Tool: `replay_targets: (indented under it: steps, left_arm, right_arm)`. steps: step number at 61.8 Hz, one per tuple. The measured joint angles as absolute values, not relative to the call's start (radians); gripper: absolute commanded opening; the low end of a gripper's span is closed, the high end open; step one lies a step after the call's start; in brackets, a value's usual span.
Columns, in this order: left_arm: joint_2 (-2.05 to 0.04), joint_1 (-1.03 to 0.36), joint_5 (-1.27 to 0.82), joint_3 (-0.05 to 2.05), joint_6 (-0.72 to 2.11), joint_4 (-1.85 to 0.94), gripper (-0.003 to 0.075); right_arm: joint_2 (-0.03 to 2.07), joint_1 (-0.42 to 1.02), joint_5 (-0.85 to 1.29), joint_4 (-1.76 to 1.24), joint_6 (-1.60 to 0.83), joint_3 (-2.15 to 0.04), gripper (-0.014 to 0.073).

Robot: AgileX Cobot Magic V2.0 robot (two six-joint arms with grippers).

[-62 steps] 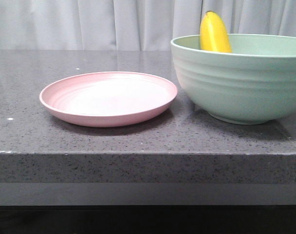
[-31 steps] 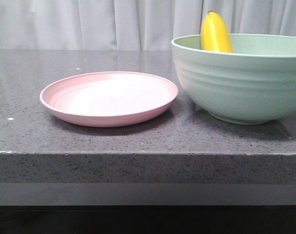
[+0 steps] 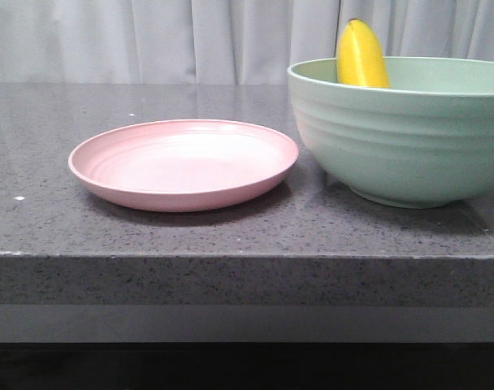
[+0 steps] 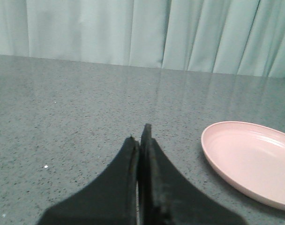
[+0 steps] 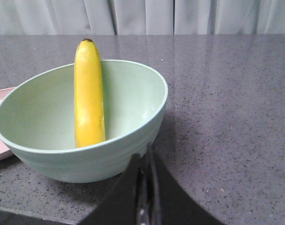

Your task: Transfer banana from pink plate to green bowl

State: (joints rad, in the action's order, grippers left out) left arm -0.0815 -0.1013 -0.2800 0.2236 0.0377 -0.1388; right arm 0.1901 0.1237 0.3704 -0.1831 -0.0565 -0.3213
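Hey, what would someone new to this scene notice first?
Probably the banana, standing nearly upright inside the green bowl on the right of the dark counter, its tip poking above the rim. Next, the pink plate sitting bare just left of the bowl. Both arms' fingers are shut, holding nothing.

Left end effector (image 4: pixel 141 143) low over the grey speckled worktop (image 4: pixel 77 108), black fingers (image 4: pixel 128 154) pressed together with no gap and nothing between them. Pink plate (image 4: pixel 250 161) sits flat on the worktop off to one side of the fingertips, apart from them, partly cut off by the frame edge, nothing on its visible part. Pale pleated curtain (image 4: pixel 133 33) runs along the far edge of the worktop.
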Motion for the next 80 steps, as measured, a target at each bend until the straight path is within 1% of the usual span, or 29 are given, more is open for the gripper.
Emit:
replay_targets:
  steps: [7,18,80]
  left_arm:
    - [0.003,-0.046,-0.275,0.129,0.038,-0.139,-0.002]
    - [0.004,-0.012,-0.23,-0.008,0.038,-0.143,-0.002]
    - [0.004,-0.012,-0.242,-0.007,0.038,-0.145,-0.002]
  right_arm:
    - [0.19,0.124,0.37,-0.183,-0.056,-0.321,-0.0059]
    - [0.187,0.124,0.37,-0.183,-0.056,-0.321,-0.0059]
    - [0.187,0.124,0.37,-0.183,-0.056,-0.317,-0.0059]
